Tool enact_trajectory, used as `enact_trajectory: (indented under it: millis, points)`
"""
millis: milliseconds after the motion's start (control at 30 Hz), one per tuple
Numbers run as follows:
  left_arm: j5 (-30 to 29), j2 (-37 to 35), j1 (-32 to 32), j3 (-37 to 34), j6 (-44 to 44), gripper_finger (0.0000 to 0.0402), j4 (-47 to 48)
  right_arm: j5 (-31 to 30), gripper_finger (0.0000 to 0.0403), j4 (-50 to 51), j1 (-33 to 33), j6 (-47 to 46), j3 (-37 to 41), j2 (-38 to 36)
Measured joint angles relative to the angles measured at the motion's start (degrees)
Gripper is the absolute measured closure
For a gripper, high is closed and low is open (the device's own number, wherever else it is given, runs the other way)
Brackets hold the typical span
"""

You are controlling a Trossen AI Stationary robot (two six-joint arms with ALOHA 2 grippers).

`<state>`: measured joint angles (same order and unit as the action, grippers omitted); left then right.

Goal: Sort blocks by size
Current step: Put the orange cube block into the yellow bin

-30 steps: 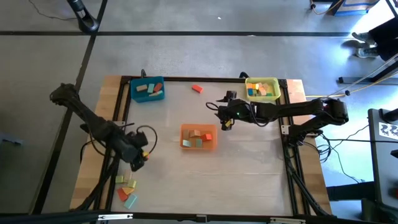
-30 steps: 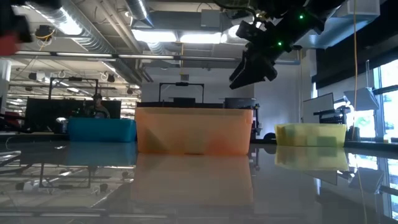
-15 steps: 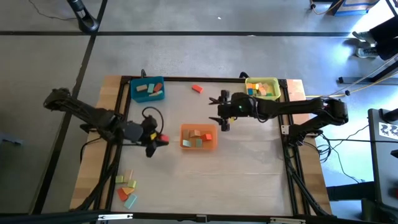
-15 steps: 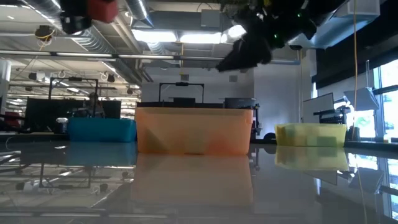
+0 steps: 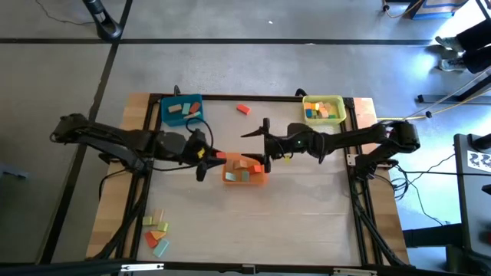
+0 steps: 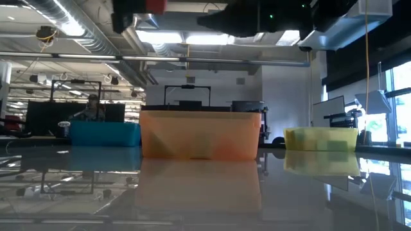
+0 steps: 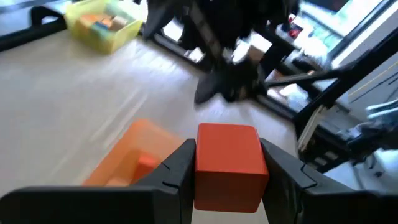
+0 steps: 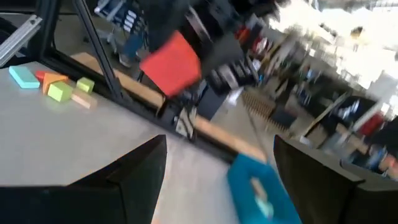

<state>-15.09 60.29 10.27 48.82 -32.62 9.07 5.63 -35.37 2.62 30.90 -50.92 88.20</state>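
Note:
My left gripper (image 5: pixel 217 157) is shut on a red block (image 7: pixel 227 165), held in the air at the left rim of the orange tray (image 5: pixel 244 169), which holds several blocks. The red block also shows in the right wrist view (image 8: pixel 171 62) and at the top of the low view (image 6: pixel 156 5). My right gripper (image 5: pixel 257 146) hovers open just beyond the orange tray's far right corner, pointing toward the table's left, with nothing between its fingers (image 8: pixel 124 180). More loose blocks (image 5: pixel 156 232) lie flat at the near left. My left gripper pinches the red block by two opposite side faces (image 7: pixel 200 168) between its two fingers. The fingers come from the table's left, nearly level and slanting a little down. The block is lifted clear, high above the table, with its front face free.
A blue tray (image 5: pixel 182 111) with blocks stands at the far left, a yellow tray (image 5: pixel 323 110) with blocks at the far right. A single red-orange block (image 5: pixel 243 109) lies between them near the far edge. The table's near right part is bare.
My left gripper has carried the red block from the near left of the table up and toward the right, to the orange tray, tipping from pointing down to nearly level. My right gripper has tipped up to level and shifted a little toward the table's left.

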Motion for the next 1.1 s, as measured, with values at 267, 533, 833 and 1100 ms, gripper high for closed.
enact_trajectory:
  millis: [267, 533, 833, 1100]
  points:
    - [2.15, 4.11, -4.41, 0.0, 0.03, 0.0283, -9.49, 0.01, 0.0109, -8.44, -3.2, 7.15, -0.02, 3.17]
    - [8.87, 9.19, -7.07, 0.0, -1.45, 0.0283, -16.83, -0.54, 0.0109, -11.46, -3.77, 10.57, -0.25, 3.26]
    - [11.73, 12.79, -8.52, -0.02, -1.91, 0.0283, -24.1, 0.42, 0.0128, -9.2, -3.75, 11.55, -1.22, 3.76]
    - [11.82, 12.79, -8.56, -0.02, -1.91, 0.0257, -24.35, 0.29, 0.025, -8.87, -3.73, 11.65, -1.49, 3.68]
